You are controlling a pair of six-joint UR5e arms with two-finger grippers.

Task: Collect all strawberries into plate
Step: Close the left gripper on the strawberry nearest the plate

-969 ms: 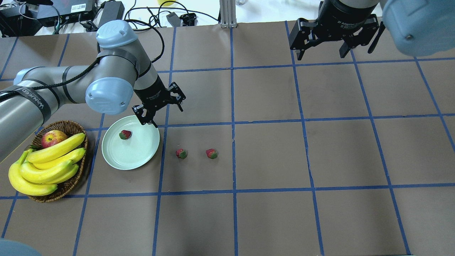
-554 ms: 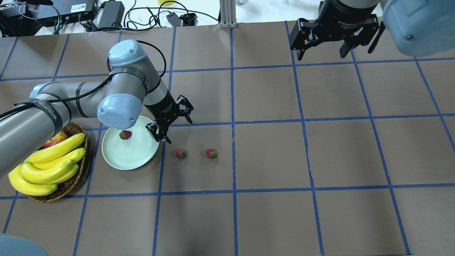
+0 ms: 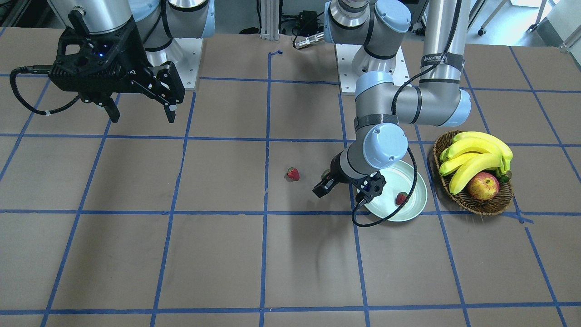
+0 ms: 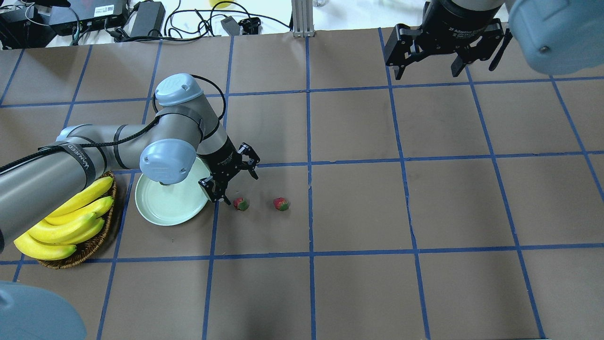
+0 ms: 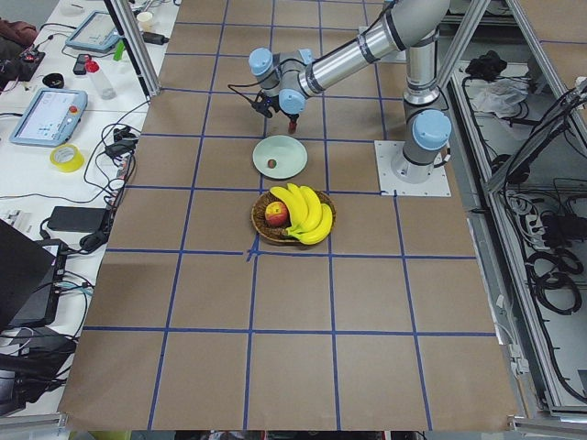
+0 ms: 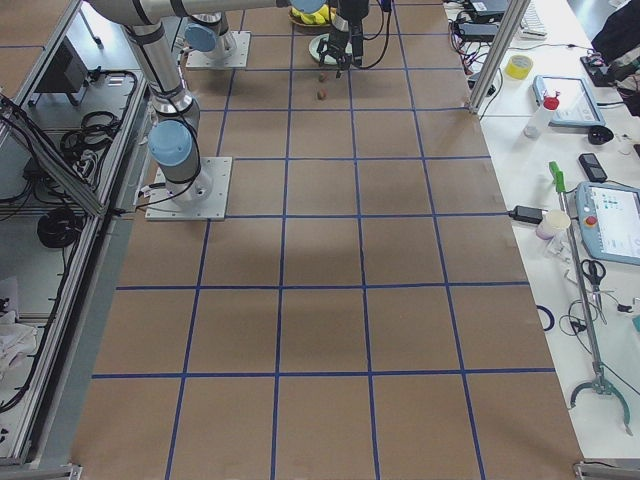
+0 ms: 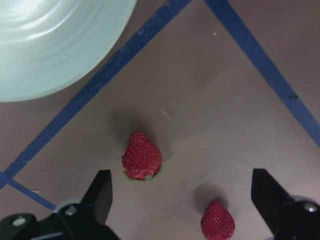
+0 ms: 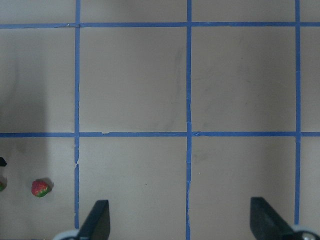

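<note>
The left gripper (image 4: 237,189) is wide open and holds nothing. It hangs low over the table (image 4: 358,212), right next to the plate (image 4: 172,208). The near strawberry (image 7: 142,157) lies just in front of it. In the wrist view the berry sits closer to one finger than the other, so it is not in the middle of the gap. Its tip points away from the gripper and its green cap points back at it. That means its long side runs across the line between the two fingers, so I think they can squeeze it from the sides. The gripper likely has to slide over a little, go forward and go down.

The second strawberry (image 4: 281,204) lies a bit farther from the plate, on the same side. A third strawberry (image 3: 401,198) is already in the plate.

The right gripper (image 3: 142,117) is also wide open and empty. It is high up and far off, so the left arm is much nearer.
</note>
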